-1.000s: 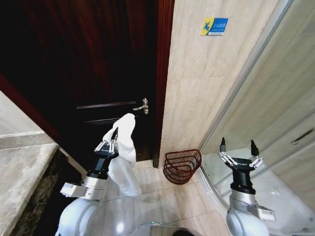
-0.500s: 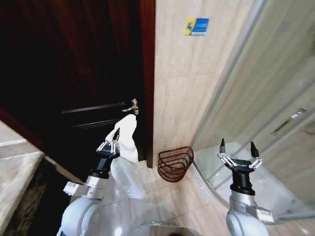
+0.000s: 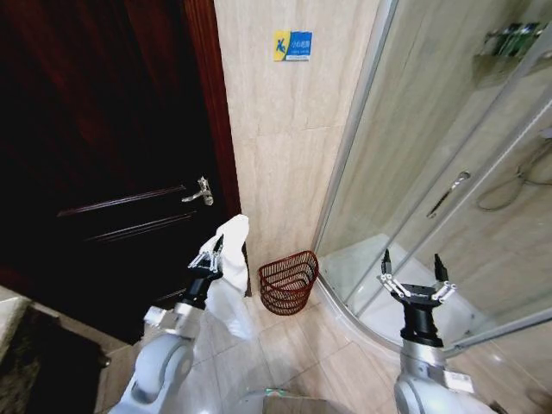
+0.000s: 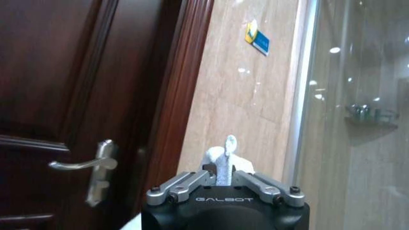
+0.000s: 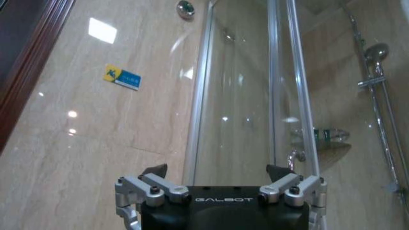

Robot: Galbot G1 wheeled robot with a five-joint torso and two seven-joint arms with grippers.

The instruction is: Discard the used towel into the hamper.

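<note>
Left gripper (image 3: 211, 256) is pinched tight on the top fold of the white towel (image 3: 233, 280), soft, light and hanging limp just left of the hamper (image 3: 288, 282) on the floor, while the right gripper (image 3: 412, 278) waits spread wide, empty.

One towel (image 3: 233, 272), one hamper (image 3: 287, 282), one door (image 3: 103, 164), one wall sign (image 3: 292, 45), two grippers: left (image 3: 213, 252), right (image 3: 410, 265).

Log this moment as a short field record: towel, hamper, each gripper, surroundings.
towel: white towel, held up off the floor, hanging down
hamper: red-brown wire hamper on the tiled floor by the wall, beside the shower enclosure
left gripper: shut on the towel, left of the hamper
right gripper: open, empty, before the shower glass
door: dark wooden door, lever handle
</note>
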